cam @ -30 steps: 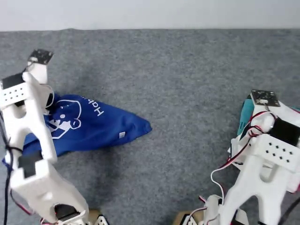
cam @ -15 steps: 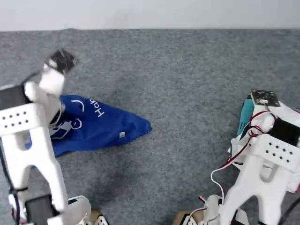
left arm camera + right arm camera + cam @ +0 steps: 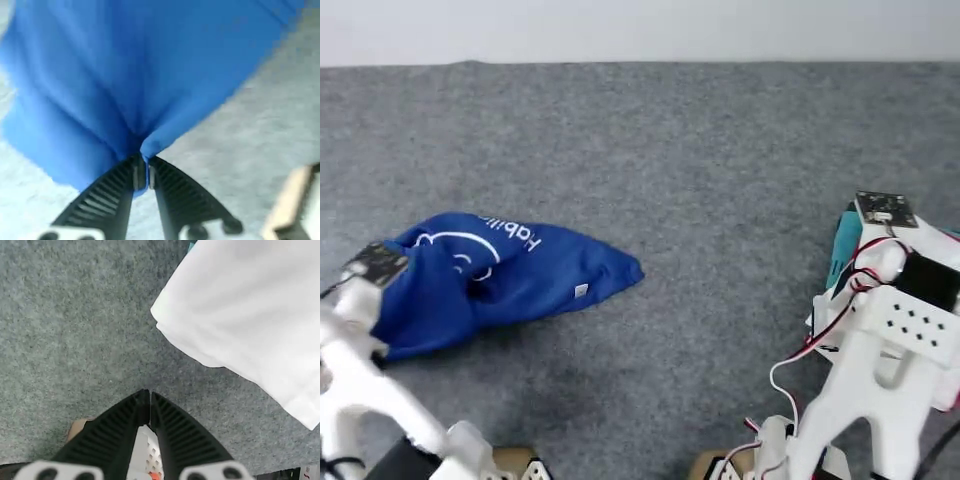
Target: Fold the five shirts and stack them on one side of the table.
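L gripper (image 3: 142, 175) is pinched shut on a bunched fold of the blue shirt (image 3: 520, 265). The shirt lies crumpled on the left side of the grey table (image 3: 700, 150), w/ one corner pointing right toward centre. R gripper (image 3: 150, 394) is closed w/ nothing in it, over bare table just beside a folded white shirt (image 3: 250, 310) at the right edge.
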Motion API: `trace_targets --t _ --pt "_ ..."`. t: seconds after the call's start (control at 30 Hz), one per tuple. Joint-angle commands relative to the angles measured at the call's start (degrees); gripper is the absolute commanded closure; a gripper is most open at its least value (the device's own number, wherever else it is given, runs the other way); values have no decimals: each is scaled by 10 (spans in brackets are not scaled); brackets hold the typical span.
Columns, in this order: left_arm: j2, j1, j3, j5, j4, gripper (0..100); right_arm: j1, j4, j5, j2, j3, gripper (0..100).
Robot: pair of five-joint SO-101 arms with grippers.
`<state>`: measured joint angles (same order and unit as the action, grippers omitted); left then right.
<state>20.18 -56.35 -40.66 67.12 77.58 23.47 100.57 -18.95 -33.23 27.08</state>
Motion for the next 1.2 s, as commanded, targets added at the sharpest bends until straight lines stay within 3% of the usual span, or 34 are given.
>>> trace_targets --t 0.0,0.13,0.37,0.73,0.93,1.17 --pt "26 -32 2 13 -47 991 -8 19 3 -14 -4 990" --pt "26 -33 36 -7 -31 945 -35 19 4 -13 -4 990" --pt "26 -13 122 -149 8 748 -98 20 6 -13 -4 990" --pt "21 156 101 -159 85 785 -120 19 6 -13 -4 990" --pt "21 236 -26 -270 -78 783 -120 19 5 -13 -4 990" --pt "20 276 -144 -280 -222 782 -120 20 5 -13 -4 990"
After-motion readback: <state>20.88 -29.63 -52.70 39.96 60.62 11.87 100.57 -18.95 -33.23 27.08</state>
